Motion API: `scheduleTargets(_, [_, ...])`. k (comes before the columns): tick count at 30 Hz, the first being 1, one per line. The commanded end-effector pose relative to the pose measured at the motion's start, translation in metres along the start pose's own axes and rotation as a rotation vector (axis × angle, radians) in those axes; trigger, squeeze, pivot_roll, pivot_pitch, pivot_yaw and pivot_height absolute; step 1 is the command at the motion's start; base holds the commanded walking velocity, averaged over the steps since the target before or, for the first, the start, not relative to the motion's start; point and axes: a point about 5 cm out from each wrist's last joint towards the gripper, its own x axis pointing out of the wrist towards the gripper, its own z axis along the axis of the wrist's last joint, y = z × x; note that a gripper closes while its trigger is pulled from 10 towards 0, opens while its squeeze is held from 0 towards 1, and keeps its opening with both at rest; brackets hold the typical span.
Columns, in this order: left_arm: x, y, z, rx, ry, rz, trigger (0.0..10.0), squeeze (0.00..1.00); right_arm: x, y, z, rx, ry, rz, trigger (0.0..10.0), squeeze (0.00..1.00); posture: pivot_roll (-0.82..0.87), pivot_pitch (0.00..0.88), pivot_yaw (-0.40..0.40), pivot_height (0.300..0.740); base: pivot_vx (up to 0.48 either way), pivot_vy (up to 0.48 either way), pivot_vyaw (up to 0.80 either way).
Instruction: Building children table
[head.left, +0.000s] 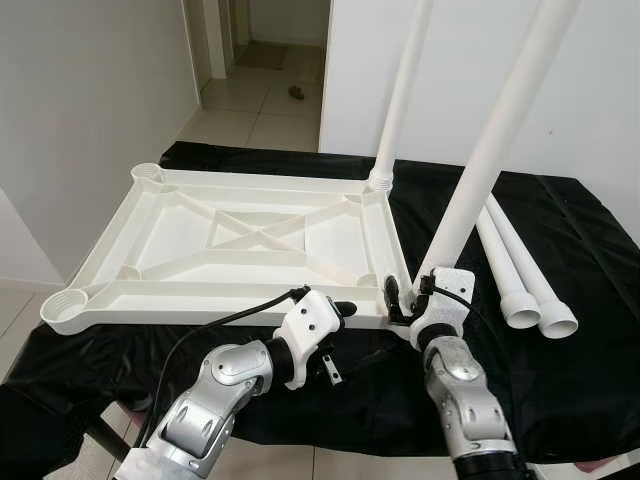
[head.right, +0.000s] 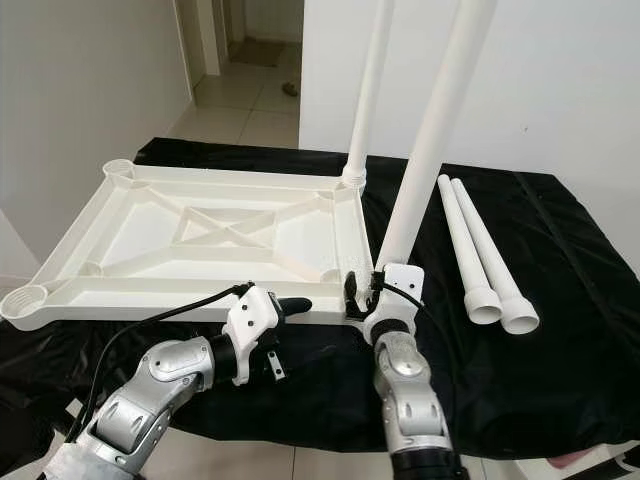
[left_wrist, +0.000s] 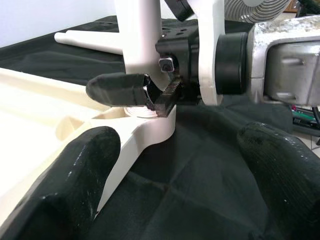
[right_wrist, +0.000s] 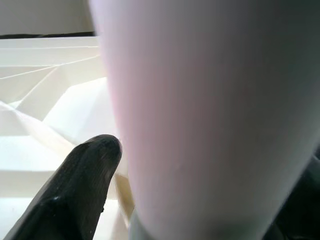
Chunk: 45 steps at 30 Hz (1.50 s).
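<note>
Right gripper (head.left: 405, 293) fingers stand open around the leg (head.left: 480, 160) just above the near corner socket of the upturned tabletop (head.left: 230, 240) on the black-draped bench (head.left: 590, 380). Left gripper (head.left: 335, 335) fingers stand released beside the rim. Recommend keeping the leg plumb while seating it

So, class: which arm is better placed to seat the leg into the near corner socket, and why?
Right. The right gripper is already open around the leg at the near corner of the tabletop; the left gripper is open beside the rim.
</note>
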Motion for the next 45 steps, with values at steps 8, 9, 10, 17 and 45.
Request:
scheduleTargets(8, [0.001,0.001,0.005,0.001,-0.008,-0.003,10.0,0.00,0.002,-0.012,0.008,-0.092,-0.034,0.360,10.0,0.00,0.00,0.000,-0.026,0.740,0.000,0.000,0.00])
scheduleTargets(9, [0.000,0.001,0.005,0.001,-0.010,-0.002,10.0,0.00,0.002,-0.017,0.008,-0.104,-0.031,0.402,10.0,0.00,0.01,0.000,-0.024,0.740,0.000,0.000,0.00])
scheduleTargets(10, [0.000,0.001,0.006,0.001,-0.010,-0.002,10.0,0.00,0.002,-0.020,0.008,-0.114,-0.028,0.428,10.0,0.00,0.01,0.000,-0.023,0.740,0.000,0.000,0.00])
scheduleTargets(17, [0.000,0.001,0.007,0.000,-0.013,-0.001,10.0,0.00,0.002,-0.031,0.002,-0.116,0.020,0.528,10.0,0.00,0.01,0.000,-0.017,0.740,0.000,0.000,0.00])
scheduleTargets(45, [-0.001,0.000,0.010,-0.025,-0.018,0.011,10.0,0.00,-0.006,-0.037,-0.020,-0.080,0.080,0.359,10.0,0.00,0.00,0.001,-0.008,0.740,0.000,0.000,0.00])
